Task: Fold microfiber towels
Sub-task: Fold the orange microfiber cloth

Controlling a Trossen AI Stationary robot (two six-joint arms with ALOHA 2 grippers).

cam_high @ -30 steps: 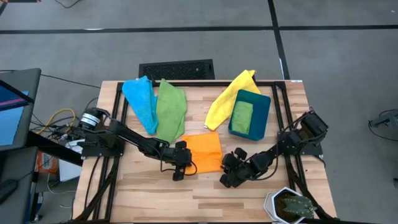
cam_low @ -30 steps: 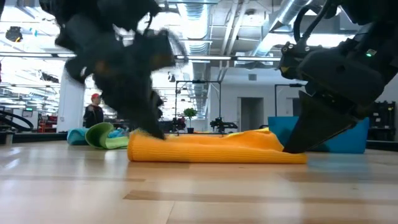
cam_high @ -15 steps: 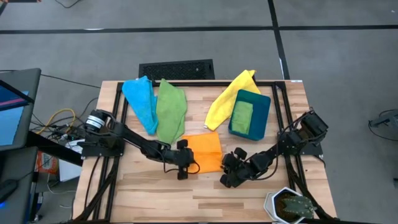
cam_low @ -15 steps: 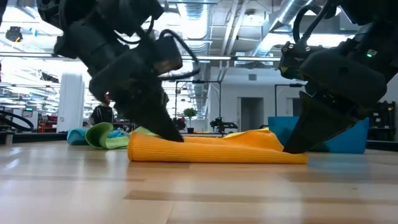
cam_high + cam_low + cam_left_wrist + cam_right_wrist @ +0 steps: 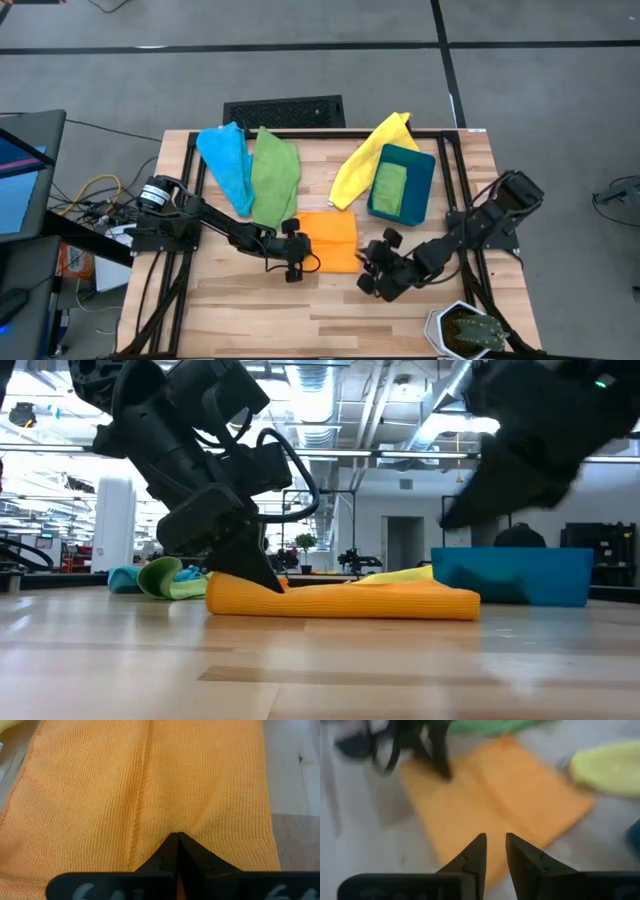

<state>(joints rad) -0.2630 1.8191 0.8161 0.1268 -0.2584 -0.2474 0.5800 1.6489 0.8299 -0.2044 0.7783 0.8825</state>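
Lying across the middle of the wooden bench [image 5: 240,300]: a spread of microfiber towels. Stretching from the far left corner toward the centre, the light blue towel [image 5: 226,163] and, overlapping it on the right, the green towel [image 5: 274,178]. Running diagonally from the far edge toward the middle, the yellow towel [image 5: 364,156], touching the dark teal bin [image 5: 425,188] that is sitting near the far right corner and holding a folded green cloth [image 5: 389,187]. Resting flat at the bench's centre, the folded orange towel [image 5: 330,241], showing as a low thick slab in the low view [image 5: 340,600]. Reaching in from the left edge, the left arm, its left gripper [image 5: 291,262] pressing down on the orange towel's left near part, fingers pressed together with their tips sinking into the weave and puckering it [image 5: 176,840]. Hanging just off the orange towel's right near corner, lifted clear of the bench, the right gripper [image 5: 373,272], fingers slightly spread and holding nothing [image 5: 494,851]. Standing at the near right corner, a small potted plant [image 5: 468,331].
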